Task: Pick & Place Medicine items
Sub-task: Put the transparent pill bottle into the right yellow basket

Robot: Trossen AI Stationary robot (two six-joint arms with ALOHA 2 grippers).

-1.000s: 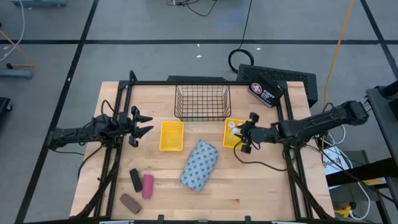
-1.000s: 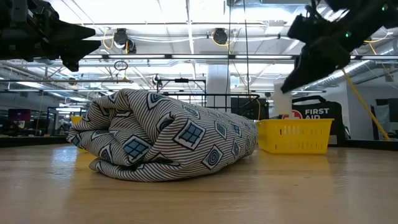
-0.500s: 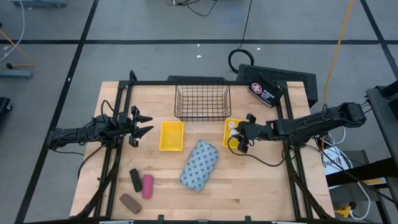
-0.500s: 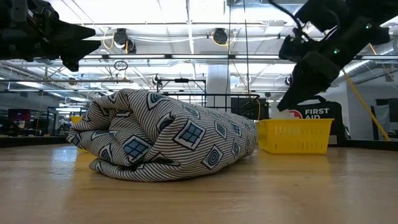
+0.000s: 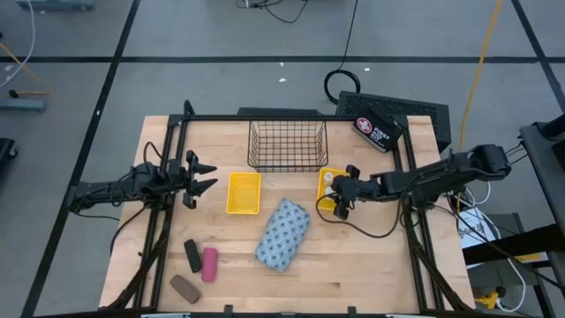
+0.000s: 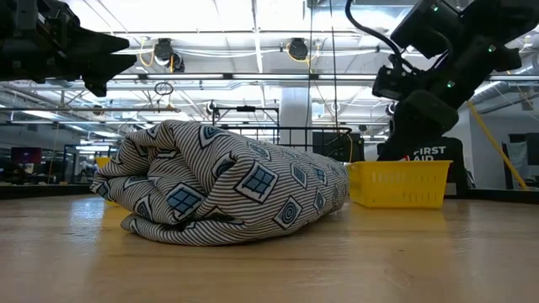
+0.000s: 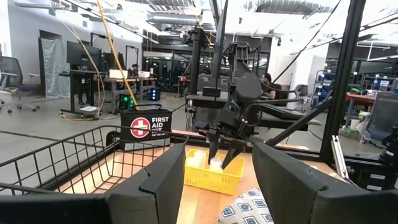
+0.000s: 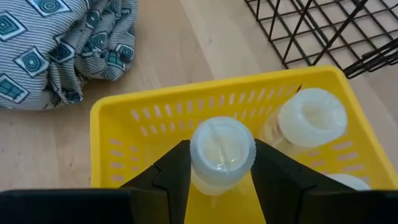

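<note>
My right gripper (image 5: 336,198) hangs over the right yellow tray (image 5: 325,184), shut on a small white round bottle (image 8: 221,148). Two more white bottles (image 8: 311,116) stand in that tray. The blue-grey patterned pouch (image 5: 282,234) lies flat on the table's middle. Black (image 5: 192,255), pink (image 5: 210,263) and brown (image 5: 184,287) oblong pieces lie near the front left. My left gripper (image 5: 205,177) waits open at the table's left, above the wood. In the low view the tray wall (image 6: 396,183) hides the held bottle. My right gripper pinches the white bottle between its two fingers, one on each side of the bottle's body just under the cap (image 8: 196,167). The fingers slant down from the table's right side. The bottle stands cap up inside the tray's rim; its base is hidden.
A second yellow tray (image 5: 244,193) lies left of the pouch. The dark wire basket (image 5: 287,146) stands at the far middle, close behind the right tray. A first aid kit (image 5: 377,130) sits at the far right corner. Bare wood lies toward the front right.
My right gripper has sunk toward the right yellow tray and shifted a little toward the table's left, tipping further downward, with the white bottle still between its fingers. The left gripper has kept still.
</note>
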